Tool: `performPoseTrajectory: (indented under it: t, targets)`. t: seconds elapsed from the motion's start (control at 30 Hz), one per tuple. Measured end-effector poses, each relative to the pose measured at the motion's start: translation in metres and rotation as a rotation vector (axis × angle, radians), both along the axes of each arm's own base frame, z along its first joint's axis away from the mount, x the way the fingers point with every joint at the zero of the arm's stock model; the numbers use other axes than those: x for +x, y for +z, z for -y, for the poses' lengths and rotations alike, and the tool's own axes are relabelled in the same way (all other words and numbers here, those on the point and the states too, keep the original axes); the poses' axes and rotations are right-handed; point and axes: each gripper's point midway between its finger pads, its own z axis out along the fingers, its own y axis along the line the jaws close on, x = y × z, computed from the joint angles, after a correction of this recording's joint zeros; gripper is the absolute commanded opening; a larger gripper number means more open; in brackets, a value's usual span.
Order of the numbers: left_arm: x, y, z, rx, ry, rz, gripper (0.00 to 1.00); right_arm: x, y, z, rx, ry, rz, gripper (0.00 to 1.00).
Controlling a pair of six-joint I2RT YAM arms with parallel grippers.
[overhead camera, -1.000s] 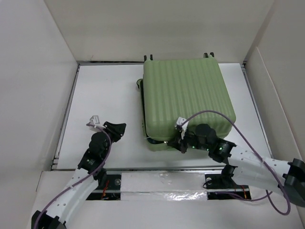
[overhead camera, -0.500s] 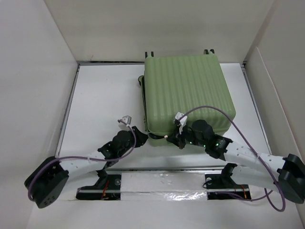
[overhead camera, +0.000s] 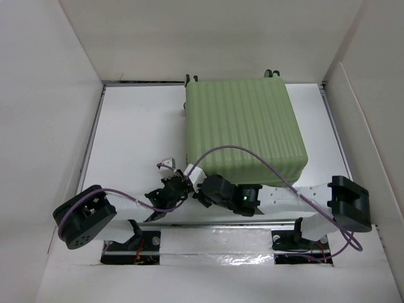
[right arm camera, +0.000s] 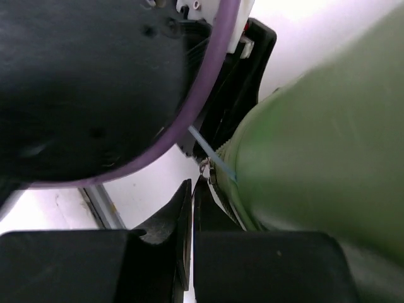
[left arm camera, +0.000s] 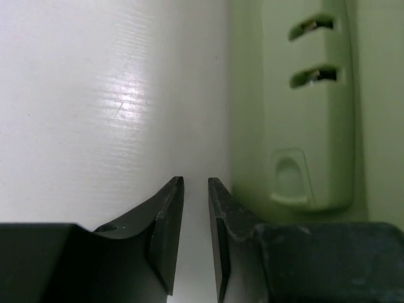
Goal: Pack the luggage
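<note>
The large light-green ribbed hard-shell suitcase point(overhead camera: 243, 129) lies closed at the far right of the white table point(overhead camera: 136, 126). At its near left corner, the left gripper point(left arm camera: 196, 183) is narrowly parted and empty. The right gripper point(right arm camera: 191, 189) is pinched shut on a small metal zipper pull point(right arm camera: 205, 166).

- Bright, even light is falling from above in the top view; the walls point(overhead camera: 189, 38) are washing out.
- Glare is spreading across the table point(left arm camera: 129, 95) in the left wrist view.
- The luggage point(right arm camera: 315, 139) and the black housing point(right arm camera: 82, 82) are blurring close to the right wrist lens.
</note>
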Motion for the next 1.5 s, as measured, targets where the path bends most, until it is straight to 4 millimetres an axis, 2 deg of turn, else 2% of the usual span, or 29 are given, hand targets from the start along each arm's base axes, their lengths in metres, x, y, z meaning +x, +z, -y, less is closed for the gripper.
performPoseTrajectory:
  t: [0.1, 0.13, 0.17, 0.23, 0.3, 0.37, 0.43, 0.5, 0.53, 0.63, 0.73, 0.8, 0.9, 1.0, 1.07, 1.17, 1.37, 1.5]
  targets:
    - [0.002, 0.005, 0.002, -0.004, 0.011, 0.007, 0.31, -0.007, 0.004, 0.015, 0.019, -0.013, 0.011, 0.0]
    - [0.005, 0.012, 0.005, -0.032, 0.016, 0.015, 0.47, -0.01, 0.003, 0.022, 0.046, -0.008, 0.0, 0.0]
    - [0.008, 0.018, 0.007, -0.049, 0.014, 0.02, 0.53, -0.015, 0.002, 0.031, 0.074, 0.0, -0.019, 0.0]
    - [0.01, 0.021, -0.001, -0.074, 0.022, -0.004, 0.65, -0.019, 0.004, 0.051, 0.152, 0.007, -0.054, 0.0]
    - [0.015, 0.027, -0.011, -0.104, 0.037, -0.021, 0.69, -0.019, 0.004, 0.072, 0.216, 0.003, -0.086, 0.0]
    - [0.04, 0.054, -0.026, -0.187, 0.119, 0.036, 0.71, -0.016, 0.003, 0.092, 0.256, -0.023, -0.109, 0.0]
    - [0.069, 0.095, -0.041, -0.267, 0.191, 0.119, 0.81, -0.011, 0.004, 0.108, 0.288, -0.054, -0.126, 0.0]
    - [0.096, 0.142, -0.051, -0.329, 0.229, 0.204, 0.84, -0.008, 0.005, 0.122, 0.311, -0.077, -0.132, 0.0]
    - [0.108, 0.165, -0.052, -0.354, 0.233, 0.242, 0.87, -0.008, 0.005, 0.129, 0.321, -0.085, -0.136, 0.0]
    - [0.149, 0.222, -0.054, -0.406, 0.219, 0.321, 0.88, -0.009, 0.006, 0.14, 0.337, -0.091, -0.148, 0.0]
    - [0.203, 0.251, -0.045, -0.429, 0.172, 0.336, 0.88, -0.013, 0.004, 0.142, 0.332, -0.071, -0.166, 0.0]
    - [0.243, 0.251, -0.036, -0.426, 0.138, 0.308, 0.88, -0.014, 0.003, 0.141, 0.326, -0.063, -0.173, 0.0]
    - [0.291, 0.228, -0.016, -0.407, 0.081, 0.227, 0.89, -0.016, 0.003, 0.137, 0.324, -0.047, -0.175, 0.0]
    - [0.316, 0.196, 0.003, -0.399, 0.042, 0.136, 0.9, -0.019, 0.0, 0.13, 0.316, -0.034, -0.176, 0.0]
    - [0.333, 0.194, 0.01, -0.401, 0.019, 0.119, 0.9, -0.021, -0.001, 0.123, 0.304, -0.025, -0.179, 0.0]
    - [0.347, 0.194, 0.018, -0.408, -0.009, 0.108, 0.91, -0.024, 0.001, 0.11, 0.285, -0.016, -0.176, 0.0]
    - [0.353, 0.187, 0.03, -0.455, -0.044, 0.081, 0.9, -0.025, -0.001, 0.076, 0.243, -0.004, -0.17, 0.0]
    - [0.364, 0.184, 0.036, -0.535, -0.048, 0.082, 0.77, -0.024, 0.0, 0.07, 0.249, -0.005, -0.159, 0.0]
